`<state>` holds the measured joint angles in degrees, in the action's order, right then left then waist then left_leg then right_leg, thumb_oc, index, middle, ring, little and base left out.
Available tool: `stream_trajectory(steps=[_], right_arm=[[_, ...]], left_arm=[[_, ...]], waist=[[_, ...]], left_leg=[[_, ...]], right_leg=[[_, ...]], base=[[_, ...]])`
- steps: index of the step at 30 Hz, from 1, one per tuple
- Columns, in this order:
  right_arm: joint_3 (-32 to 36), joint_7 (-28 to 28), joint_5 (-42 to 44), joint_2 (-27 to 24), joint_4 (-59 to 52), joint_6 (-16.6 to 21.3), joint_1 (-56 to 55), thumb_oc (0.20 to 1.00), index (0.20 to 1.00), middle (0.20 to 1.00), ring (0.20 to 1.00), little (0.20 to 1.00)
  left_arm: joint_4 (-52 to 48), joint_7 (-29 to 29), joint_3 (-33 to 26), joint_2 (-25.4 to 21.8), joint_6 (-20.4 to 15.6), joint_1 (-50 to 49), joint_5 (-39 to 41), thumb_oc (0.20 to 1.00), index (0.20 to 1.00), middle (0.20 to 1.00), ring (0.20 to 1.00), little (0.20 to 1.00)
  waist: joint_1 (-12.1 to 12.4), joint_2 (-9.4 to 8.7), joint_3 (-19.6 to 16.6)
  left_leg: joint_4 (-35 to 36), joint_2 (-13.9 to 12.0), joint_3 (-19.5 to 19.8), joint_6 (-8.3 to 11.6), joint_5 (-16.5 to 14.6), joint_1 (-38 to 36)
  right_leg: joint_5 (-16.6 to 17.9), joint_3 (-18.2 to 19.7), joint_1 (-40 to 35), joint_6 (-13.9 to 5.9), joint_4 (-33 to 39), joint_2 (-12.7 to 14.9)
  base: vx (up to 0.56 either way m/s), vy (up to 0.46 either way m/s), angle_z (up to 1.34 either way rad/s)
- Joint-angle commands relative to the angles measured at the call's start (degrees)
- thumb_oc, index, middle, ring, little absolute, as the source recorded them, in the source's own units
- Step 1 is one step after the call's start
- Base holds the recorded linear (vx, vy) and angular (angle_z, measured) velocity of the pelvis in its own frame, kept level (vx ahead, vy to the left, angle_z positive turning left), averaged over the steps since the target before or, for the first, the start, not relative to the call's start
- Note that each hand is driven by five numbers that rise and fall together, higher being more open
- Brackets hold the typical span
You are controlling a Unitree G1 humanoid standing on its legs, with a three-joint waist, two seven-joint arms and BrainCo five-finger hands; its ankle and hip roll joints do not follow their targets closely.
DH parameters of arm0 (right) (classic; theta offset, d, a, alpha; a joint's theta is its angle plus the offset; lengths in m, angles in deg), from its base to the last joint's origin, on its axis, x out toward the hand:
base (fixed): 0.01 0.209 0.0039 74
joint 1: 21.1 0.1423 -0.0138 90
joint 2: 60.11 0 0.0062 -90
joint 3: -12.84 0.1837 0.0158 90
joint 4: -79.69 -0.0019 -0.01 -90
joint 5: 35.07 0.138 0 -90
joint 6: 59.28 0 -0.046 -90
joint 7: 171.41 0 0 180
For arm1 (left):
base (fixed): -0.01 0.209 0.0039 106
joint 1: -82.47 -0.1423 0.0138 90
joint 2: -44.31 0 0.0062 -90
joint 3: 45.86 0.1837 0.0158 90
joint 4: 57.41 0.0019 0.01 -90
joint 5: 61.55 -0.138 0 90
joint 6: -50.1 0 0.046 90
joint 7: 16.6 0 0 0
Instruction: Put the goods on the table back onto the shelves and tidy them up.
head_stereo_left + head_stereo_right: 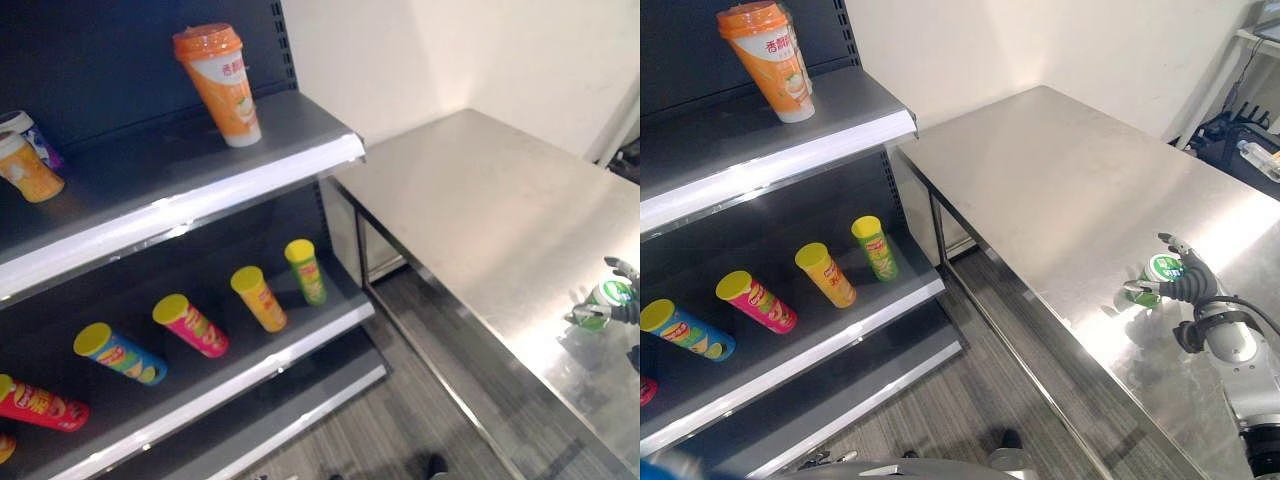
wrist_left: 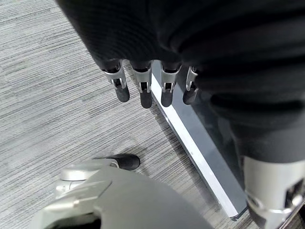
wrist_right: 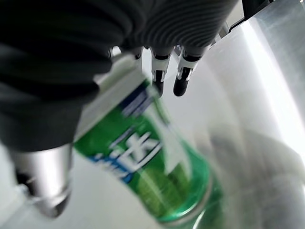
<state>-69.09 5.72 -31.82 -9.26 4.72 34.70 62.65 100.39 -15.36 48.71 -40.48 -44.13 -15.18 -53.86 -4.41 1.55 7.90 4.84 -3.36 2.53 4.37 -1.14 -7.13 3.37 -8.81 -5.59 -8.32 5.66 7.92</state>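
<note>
At about four o'clock on the steel table (image 1: 1060,190), the right hand (image 1: 1185,283) has its fingers and thumb open round a green bottle with a white cap (image 1: 1158,276), standing upright. Over at nine o'clock stands the dark shelf unit (image 1: 200,170): an orange cup (image 1: 218,82) sits upright on its upper shelf, chip tubes (image 1: 258,297) stand on the lower. Above grey carpet, the left hand (image 2: 143,88) hangs with relaxed fingers, holding nothing

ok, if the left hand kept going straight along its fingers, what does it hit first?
Probably the grey carpeted floor: the left hand hangs open, fingers pointing down beside the grey shelf's white-edged base. Depth is unclear.
</note>
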Motion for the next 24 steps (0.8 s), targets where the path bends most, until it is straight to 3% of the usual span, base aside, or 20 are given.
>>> stream_trajectory(steps=[1,10,16,23,24], right_arm=[[-1.6,-0.4,1.4,-1.6,0.3,1.0,2.7,0.200,0.200,0.200,0.200,0.200],[0.4,1.0,0.2,-1.8,-2.8,1.2,2.5,0.200,0.200,0.200,0.200,0.200],[3.6,3.1,2.2,0.7,-7.9,3.4,3.5,0.200,0.200,0.200,0.200,0.200],[5.6,4.2,3.3,1.2,-17.0,6.7,6.7,0.200,0.200,0.200,0.200,0.200],[4.9,4.9,2.9,0.3,-17.8,7.1,7.9,0.200,0.200,0.200,0.200,0.200]], left_arm=[[1.5,-0.2,0.2,-4.4,0.2,2.6,-0.6,1.000,1.000,1.000,1.000,1.000],[0.5,-0.1,-0.5,-4.9,0.2,2.6,0.3,1.000,1.000,1.000,1.000,1.000],[-0.1,-0.1,-1.2,-5.0,0.1,2.6,1.3,1.000,1.000,1.000,1.000,1.000],[-3.6,-0.5,-0.9,-4.6,-0.4,2.5,3.5,1.000,1.000,1.000,1.000,1.000],[-3.8,0.0,-0.9,-4.1,-0.5,3.0,4.9,1.000,1.000,1.000,1.000,1.000]], waist=[[1.6,-4.00,-1.4],[1.3,-3.62,-1.4],[1.5,-3.32,-1.2],[3.4,-3.75,1.7],[3.7,-4.46,2.6]], left_leg=[[-2.0,-2.8,-5.1,4.22,0.7,2.1],[-2.1,-3.2,-5.2,4.52,0.9,2.0],[-3.2,-3.7,-4.3,4.90,1.1,2.8],[-11.4,-2.7,-0.7,6.17,1.4,9.4],[-13.3,-3.4,-2.4,6.95,3.0,11.8]], right_leg=[[-5.7,1.8,1.5,1.04,-5.0,-1.4],[-6.0,2.0,1.2,1.27,-4.8,-1.8],[-6.7,2.0,1.0,1.93,-4.6,-2.7],[-7.2,-0.4,0.7,3.34,-4.1,-3.0],[-7.0,-2.0,0.4,3.40,-3.8,-2.3]], base=[[0.00,0.000,0.00],[-0.01,-0.016,0.00],[-0.02,-0.067,0.00],[-0.09,-0.080,0.35],[-0.14,-0.030,0.95]])
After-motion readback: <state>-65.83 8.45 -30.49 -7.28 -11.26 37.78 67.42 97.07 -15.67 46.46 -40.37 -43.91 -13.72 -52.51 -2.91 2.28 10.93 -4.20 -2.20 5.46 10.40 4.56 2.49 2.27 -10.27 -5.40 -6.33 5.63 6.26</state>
